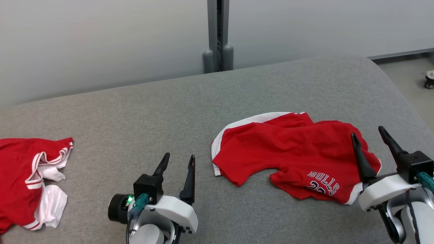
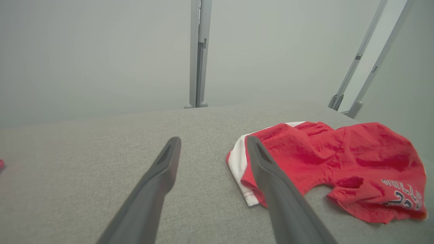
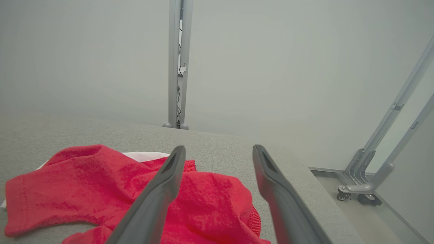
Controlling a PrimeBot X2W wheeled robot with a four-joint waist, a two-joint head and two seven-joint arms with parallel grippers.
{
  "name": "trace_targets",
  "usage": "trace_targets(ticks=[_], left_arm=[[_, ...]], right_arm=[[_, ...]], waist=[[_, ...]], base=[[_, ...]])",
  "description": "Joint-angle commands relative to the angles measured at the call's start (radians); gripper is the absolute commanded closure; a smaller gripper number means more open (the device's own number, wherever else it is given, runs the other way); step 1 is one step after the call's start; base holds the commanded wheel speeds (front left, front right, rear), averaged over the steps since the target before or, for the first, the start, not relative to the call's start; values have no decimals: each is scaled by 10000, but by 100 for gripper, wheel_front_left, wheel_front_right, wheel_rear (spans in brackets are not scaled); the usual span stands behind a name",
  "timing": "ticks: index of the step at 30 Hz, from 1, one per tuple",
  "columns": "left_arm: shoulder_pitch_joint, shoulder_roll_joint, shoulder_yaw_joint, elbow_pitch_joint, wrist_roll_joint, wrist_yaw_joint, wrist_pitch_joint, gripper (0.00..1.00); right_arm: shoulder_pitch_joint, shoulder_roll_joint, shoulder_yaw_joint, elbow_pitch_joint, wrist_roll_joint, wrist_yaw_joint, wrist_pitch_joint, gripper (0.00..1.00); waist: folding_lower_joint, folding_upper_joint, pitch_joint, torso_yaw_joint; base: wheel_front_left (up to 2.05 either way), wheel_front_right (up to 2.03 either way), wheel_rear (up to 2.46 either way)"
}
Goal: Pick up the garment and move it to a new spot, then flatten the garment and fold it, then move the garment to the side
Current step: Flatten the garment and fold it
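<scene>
Garment (image 1: 291,152) first: your red jersey lies crumpled on the right half of the grey bench (image 1: 169,112), with white trim along its left rim and the lettering upright toward the near edge. You can read BULLS; the number under it is creased and only partly legible. Its near-right corner is hidden behind the white body of your right hand (image 1: 367,131). That hand's two fingers stand wide apart with nothing between them, and the inner finger crosses in front of the cloth; whether it touches, you can't tell. Your left hand (image 1: 179,156) is spread open too, empty, just left of the jersey's white edge. At far left a second red-and-white garment (image 1: 30,183) is cut off by the frame. Watch the bench's right edge: it rounds off just beyond your right hand, with floor and a castor (image 1: 430,78) past it. Bare fabric runs wide between the two garments and back to the wall (image 1: 101,44).
</scene>
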Motion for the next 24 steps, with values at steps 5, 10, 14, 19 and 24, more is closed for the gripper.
trace_targets(ticks=[5,10,14,19,24], left_arm=[[-1224,51,-41,1143,32,-308,5,0],[-2700,47,-220,3046,-592,-654,3,0],[-3640,54,-646,4341,-937,-990,10,0],[-4348,54,-1188,5554,-1536,-1562,477,0],[-4877,54,-1329,6464,-1803,-1372,382,0]], right_arm=[[-15,131,78,-491,34,-2,-51,0],[-13,296,249,-658,152,-2,-52,0],[7,401,226,-621,198,-2,-52,0],[42,367,734,-484,469,-4,-52,0],[-58,244,1152,-495,794,-2,-53,0]], waist=[[0,0,778,-901],[0,0,1314,-1583],[0,0,1598,-1952],[0,0,1727,-2281],[0,0,1773,-2474]], base=[[0,0,0],[0,0,0],[0,0,0],[0,0,0],[0,0,0]])
